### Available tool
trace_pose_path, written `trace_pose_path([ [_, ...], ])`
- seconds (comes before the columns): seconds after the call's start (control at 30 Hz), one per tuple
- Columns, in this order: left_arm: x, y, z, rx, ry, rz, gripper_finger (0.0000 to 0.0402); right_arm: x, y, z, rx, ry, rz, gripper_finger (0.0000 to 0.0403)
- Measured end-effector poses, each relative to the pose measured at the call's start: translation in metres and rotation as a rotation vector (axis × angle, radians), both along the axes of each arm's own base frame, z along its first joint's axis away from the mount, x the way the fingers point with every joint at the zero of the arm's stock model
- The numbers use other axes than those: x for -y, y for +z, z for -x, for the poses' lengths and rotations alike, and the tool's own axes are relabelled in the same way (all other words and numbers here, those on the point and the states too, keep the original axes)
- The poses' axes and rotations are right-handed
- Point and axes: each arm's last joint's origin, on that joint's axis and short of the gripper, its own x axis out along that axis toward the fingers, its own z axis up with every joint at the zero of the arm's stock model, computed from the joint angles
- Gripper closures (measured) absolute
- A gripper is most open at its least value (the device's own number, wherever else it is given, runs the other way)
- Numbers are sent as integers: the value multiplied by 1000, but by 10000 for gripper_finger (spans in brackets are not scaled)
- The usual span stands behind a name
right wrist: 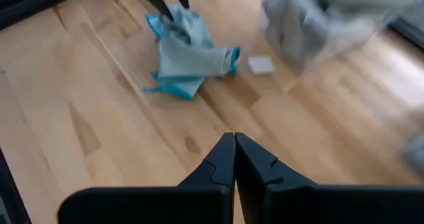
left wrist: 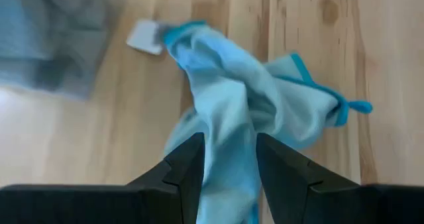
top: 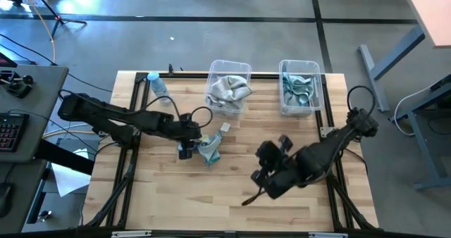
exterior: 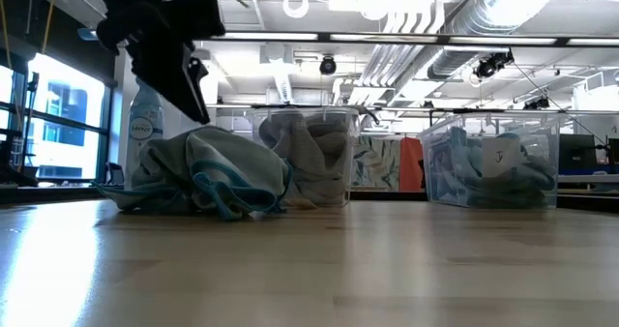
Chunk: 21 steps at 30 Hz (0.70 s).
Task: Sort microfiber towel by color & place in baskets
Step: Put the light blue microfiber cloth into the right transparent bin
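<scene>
A light blue-teal microfiber towel [top: 210,151] lies crumpled on the wooden table near its middle, bunched up into a peak [right wrist: 177,18]. My left gripper [top: 187,151] stands over it, part open. Two clear baskets sit at the far edge. The left basket [top: 211,79] holds pale grey towels [top: 229,90] and the right basket [top: 321,90] holds blue-teal towels [top: 299,89]. My right gripper [right wrist: 234,151] is shut on nothing and hovers over bare table toward the near right [top: 264,178]. My left gripper holds its two fingers apart just above a bunched fold of the blue-teal towel [left wrist: 228,128]. The fingers come from above, slanting from the table's left. The towel [exterior: 208,172] lies in a heap on the table.
A small white block [top: 225,127] lies just beyond the towel, between it and the grey basket. A small water bottle [top: 158,84] stands at the far left corner. Bare wood stretches along the near half of the table [top: 211,196].
</scene>
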Motion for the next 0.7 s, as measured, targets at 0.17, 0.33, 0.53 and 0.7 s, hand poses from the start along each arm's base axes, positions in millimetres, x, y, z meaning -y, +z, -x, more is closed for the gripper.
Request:
trace_pose_path([
  [0.17,-5,-11,-6,-60,-44,35,278,-17,-38,4,21,-35,-54,402],
  [0.33,-7,-16,-8,-84,-55,31,345,-17,-52,18,57,-20,-63,403],
  [0.53,-3,10,-16,-10,30,97,396,4,-67,54,129,37,-147,403],
  [0.7,5,59,-27,74,30,88,400,28,-83,86,271,143,-222,403],
])
